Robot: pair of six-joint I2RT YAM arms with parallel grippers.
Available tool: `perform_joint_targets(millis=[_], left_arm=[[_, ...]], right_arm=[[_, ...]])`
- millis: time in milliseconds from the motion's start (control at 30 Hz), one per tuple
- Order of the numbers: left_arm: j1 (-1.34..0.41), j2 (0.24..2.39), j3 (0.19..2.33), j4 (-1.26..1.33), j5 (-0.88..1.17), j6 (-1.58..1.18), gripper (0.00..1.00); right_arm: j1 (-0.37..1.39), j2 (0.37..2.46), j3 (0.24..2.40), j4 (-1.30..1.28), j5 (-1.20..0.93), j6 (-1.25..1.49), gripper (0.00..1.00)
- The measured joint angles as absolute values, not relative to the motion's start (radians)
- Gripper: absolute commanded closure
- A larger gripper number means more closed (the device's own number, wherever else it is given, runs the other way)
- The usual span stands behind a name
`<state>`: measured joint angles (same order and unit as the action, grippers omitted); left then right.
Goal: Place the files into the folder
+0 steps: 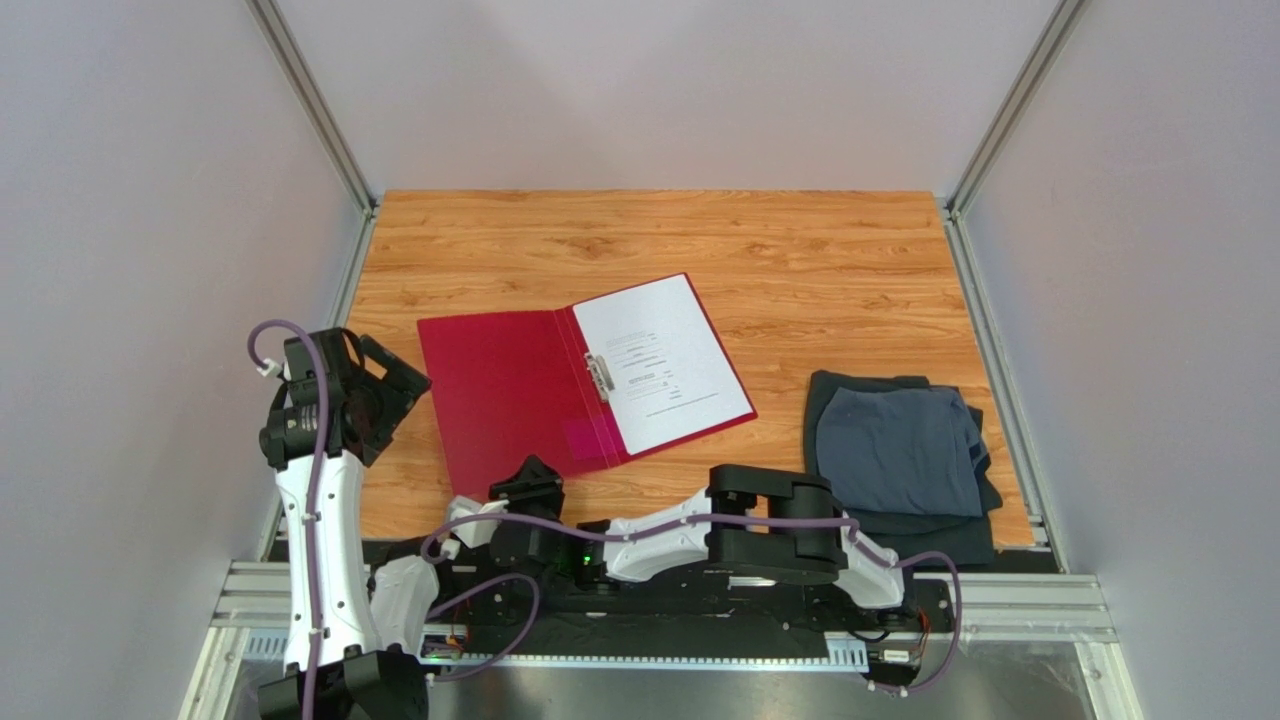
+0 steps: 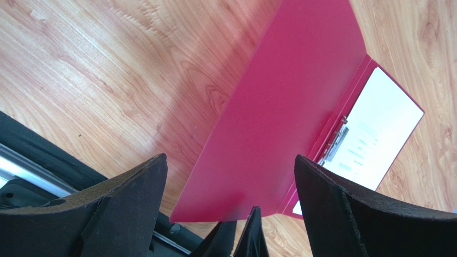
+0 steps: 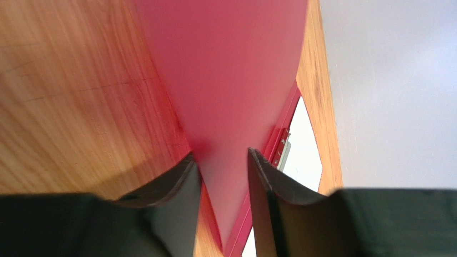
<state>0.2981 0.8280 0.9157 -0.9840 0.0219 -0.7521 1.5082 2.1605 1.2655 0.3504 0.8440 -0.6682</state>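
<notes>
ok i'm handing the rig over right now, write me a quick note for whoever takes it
The left gripper is open, hovering left of the folder and holding nothing.
The right gripper has its jaws partly closed astride the near edge of the folder's open cover; a firm grip cannot be confirmed.
The folder lies open on the table, with the files on its right half by the metal clip.
Done: the files appear to be in place.
Left: probably swing the cover shut over them.

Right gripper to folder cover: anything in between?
Nothing visible. The right gripper straddles the near edge of the folder, at its open left cover. The files lie on its right half by the clip; the cloth sits off to the right, clear of both.
</notes>
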Motion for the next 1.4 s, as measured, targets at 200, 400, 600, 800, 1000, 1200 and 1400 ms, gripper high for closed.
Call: perform_joint_targets(millis=[200,400,600,800,1000,1200,1400], left_arm=[[0.298,0.839,0.956,-0.985,0.038,-0.738,0.06],[0.299,0.874,1.021,-0.971,0.128,-0.686,0.07],[0.300,0.868,1.036,-0.912,0.267,-0.670,0.09],[0.295,0.857,1.036,-0.860,0.368,-0.664,0.12],[0.270,0.834,1.029,-0.794,0.422,-0.665,0.12],[0.194,0.826,0.986,-0.709,0.448,-0.680,0.13],[0.031,0.931,0.962,-0.625,0.452,-0.710,0.15]], right_arm=[[1.484,2.151,1.265,0.358,0.859,-0.647,0.92],[1.418,2.044,1.266,0.202,0.822,-0.449,1.00],[1.272,1.846,1.264,0.032,0.676,-0.136,1.00],[1.006,1.636,1.129,0.009,0.358,0.266,1.00],[0.739,1.551,0.850,0.197,0.056,0.625,1.00],[0.617,1.542,0.603,0.365,-0.126,0.907,1.00],[0.504,1.611,0.547,0.445,-0.290,1.011,0.93]])
